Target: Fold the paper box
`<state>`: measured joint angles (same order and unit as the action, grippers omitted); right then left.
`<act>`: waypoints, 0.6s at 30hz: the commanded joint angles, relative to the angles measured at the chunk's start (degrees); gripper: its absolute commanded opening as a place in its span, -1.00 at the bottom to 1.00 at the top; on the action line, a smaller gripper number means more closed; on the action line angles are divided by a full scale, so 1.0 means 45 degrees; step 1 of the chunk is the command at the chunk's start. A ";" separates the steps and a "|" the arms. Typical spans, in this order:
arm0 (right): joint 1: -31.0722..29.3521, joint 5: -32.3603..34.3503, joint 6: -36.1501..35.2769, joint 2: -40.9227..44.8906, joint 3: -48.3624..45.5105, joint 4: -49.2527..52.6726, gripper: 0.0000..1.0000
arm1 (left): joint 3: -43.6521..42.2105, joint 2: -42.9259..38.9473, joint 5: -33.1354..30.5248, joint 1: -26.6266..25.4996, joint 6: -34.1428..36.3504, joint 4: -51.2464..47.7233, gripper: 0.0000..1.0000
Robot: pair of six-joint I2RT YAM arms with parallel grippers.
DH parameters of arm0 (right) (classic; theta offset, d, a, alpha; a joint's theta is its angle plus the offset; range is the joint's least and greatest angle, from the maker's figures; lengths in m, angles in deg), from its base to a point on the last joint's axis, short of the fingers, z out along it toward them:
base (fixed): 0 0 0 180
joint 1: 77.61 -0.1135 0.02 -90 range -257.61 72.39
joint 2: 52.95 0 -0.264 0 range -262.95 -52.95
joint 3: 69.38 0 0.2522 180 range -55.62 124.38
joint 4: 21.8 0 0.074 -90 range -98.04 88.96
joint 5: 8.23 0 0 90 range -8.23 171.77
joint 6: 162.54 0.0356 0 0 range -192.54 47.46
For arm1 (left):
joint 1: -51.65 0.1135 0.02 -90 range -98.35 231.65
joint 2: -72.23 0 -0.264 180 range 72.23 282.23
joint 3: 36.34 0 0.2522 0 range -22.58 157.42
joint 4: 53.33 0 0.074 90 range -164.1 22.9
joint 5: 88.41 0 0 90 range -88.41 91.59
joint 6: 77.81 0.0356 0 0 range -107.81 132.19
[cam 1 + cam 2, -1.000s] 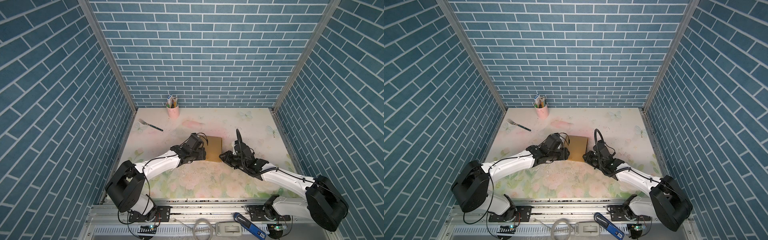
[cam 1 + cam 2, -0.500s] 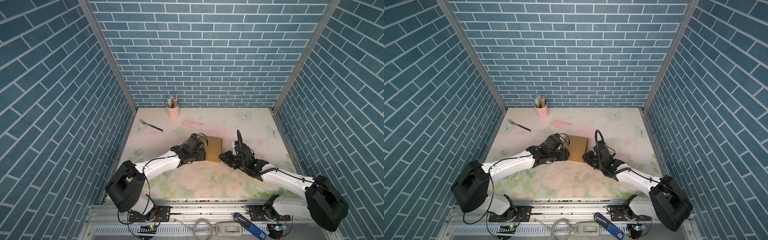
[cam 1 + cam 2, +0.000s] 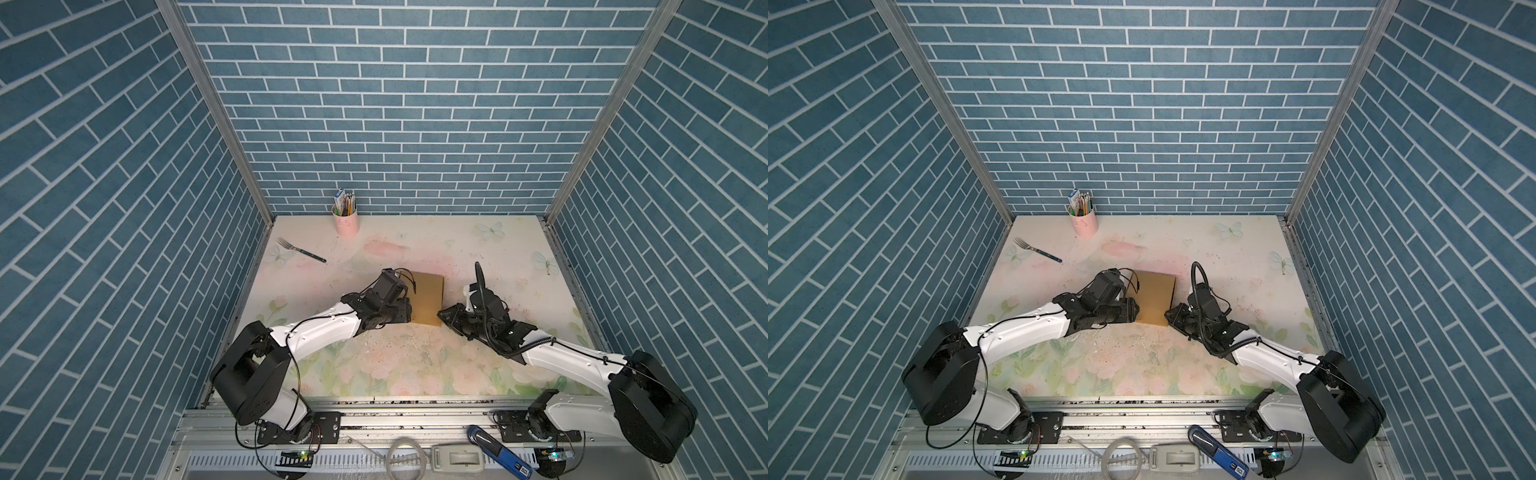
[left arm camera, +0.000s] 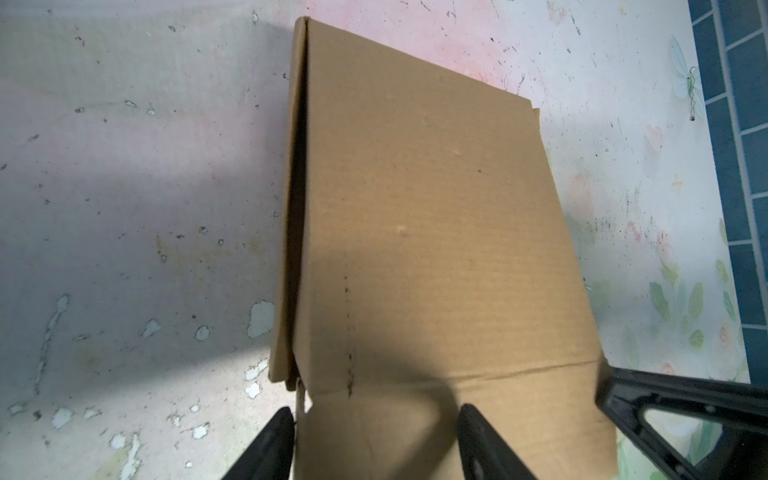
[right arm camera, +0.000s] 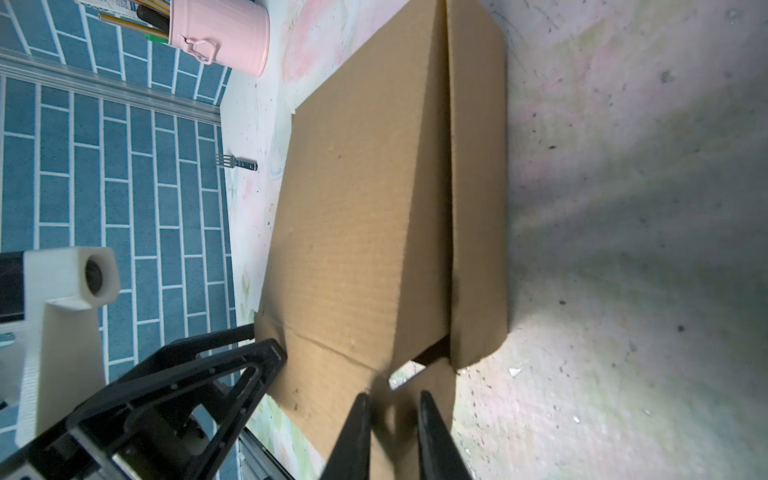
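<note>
I logged paper box (image 3: 428,301) mid-frame, left claw (image 4: 378,411) half-wide steadying its edge, right claw (image 5: 394,395) narrow over its corner, grip unclear.

Both top views look steeply down from high above the robot's edge of the worktop (image 3: 478,249), facing the back wall (image 3: 395,124) and taking in the whole stall. The wrist cameras sit close behind the left claw (image 4: 374,419) and the right claw (image 5: 392,403), looking low along them at the paper box (image 4: 415,208) from opposite sides.
</note>
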<state>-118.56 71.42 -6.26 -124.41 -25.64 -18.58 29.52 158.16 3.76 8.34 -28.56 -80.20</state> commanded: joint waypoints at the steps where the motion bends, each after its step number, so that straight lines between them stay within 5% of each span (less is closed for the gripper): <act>1: 0.0024 0.0054 0.0278 -0.0212 -0.0219 0.0107 -0.58 | -0.0186 0.0025 -0.0183 -0.0063 -0.0032 -0.0155 0.28; 18: 0.0019 -0.0043 0.0059 0.0176 0.0404 0.1020 -0.46 | -0.0151 -0.0331 -0.0323 -0.0083 0.0062 -0.0497 0.29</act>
<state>-118.56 71.13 -6.32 -124.33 -25.33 -17.08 29.45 157.96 3.68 8.28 -28.54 -80.24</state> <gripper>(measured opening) 0.269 0.646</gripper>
